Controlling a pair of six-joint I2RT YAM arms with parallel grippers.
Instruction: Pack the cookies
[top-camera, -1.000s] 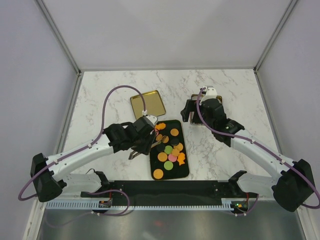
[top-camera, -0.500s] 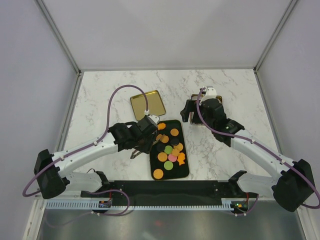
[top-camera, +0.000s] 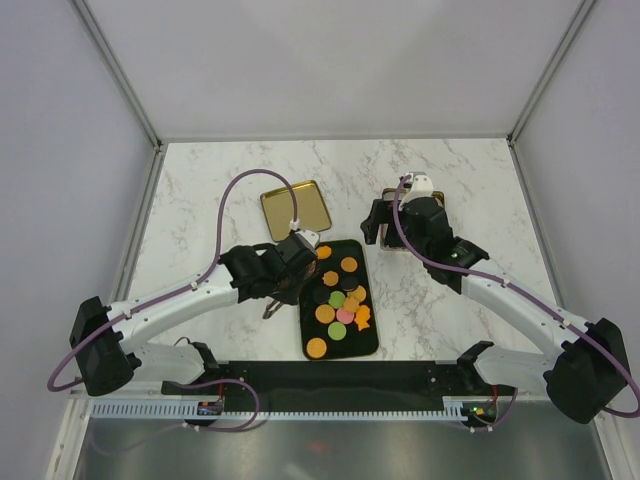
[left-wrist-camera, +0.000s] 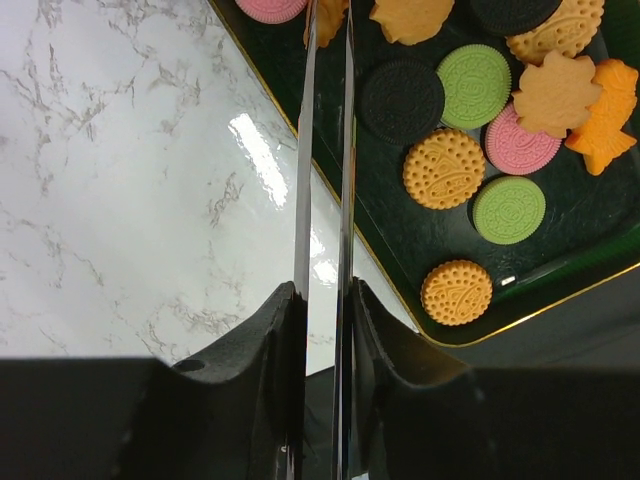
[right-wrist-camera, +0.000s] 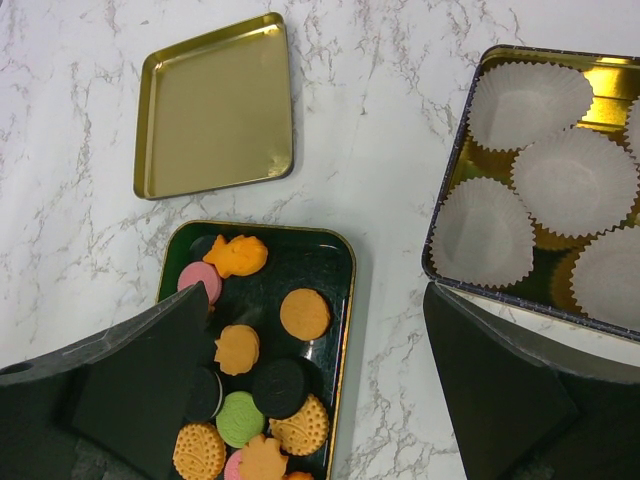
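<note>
Evidently nothing was packed: we found the cookies (top-camera: 338, 290) all on the tray (right-wrist-camera: 338, 262), the tin's (right-wrist-camera: 452, 215) paper cups (right-wrist-camera: 530, 100) empty, left gripper (left-wrist-camera: 327, 60) nearly closed at an orange cookie (left-wrist-camera: 328, 15), grip uncertain, right gripper (right-wrist-camera: 315, 300) spread wide.

Marble-patterned table (top-camera: 440, 170) enclosed by plain pale walls (top-camera: 330, 60).
</note>
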